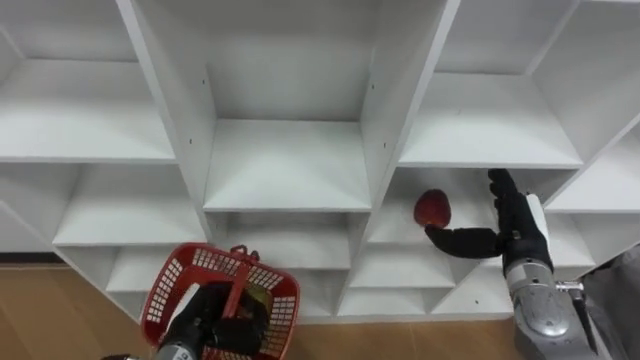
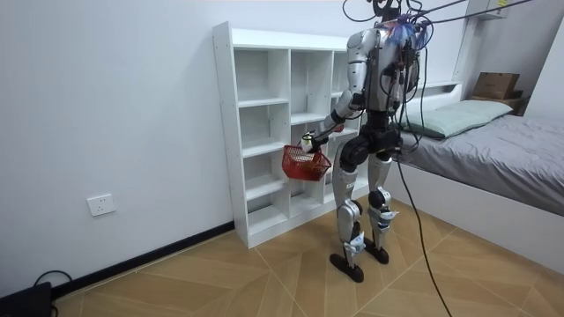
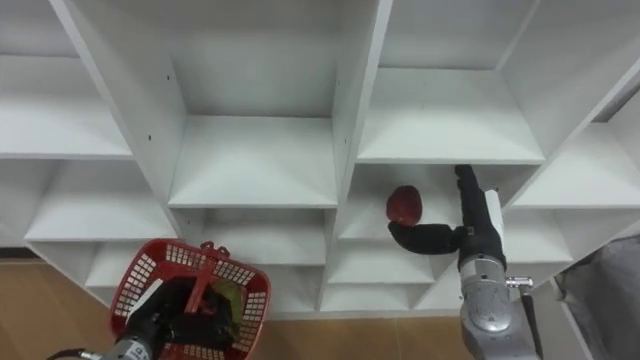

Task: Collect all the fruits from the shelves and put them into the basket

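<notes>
Red basket (image 1: 172, 288), low in front of white closet (image 1: 285, 165), hangs from left hand (image 1: 212, 322), fingers curled round its handle; yellow-green fruit (image 1: 262, 297) inside. Right hand (image 1: 505, 235) is in closet's right column, fingers spread wide, thumb just below red apple (image 1: 432, 208). Room view: robot stands facing closet w/ basket by its middle shelves.

Eye views taken from head, aimed down and forward, close on white shelf unit (image 1: 285, 165); right eye offset slightly. Room view set well back, robot seen whole from side, bed (image 2: 502, 145) behind. Shelf unit, red basket (image 1: 170, 285) shared by all.
</notes>
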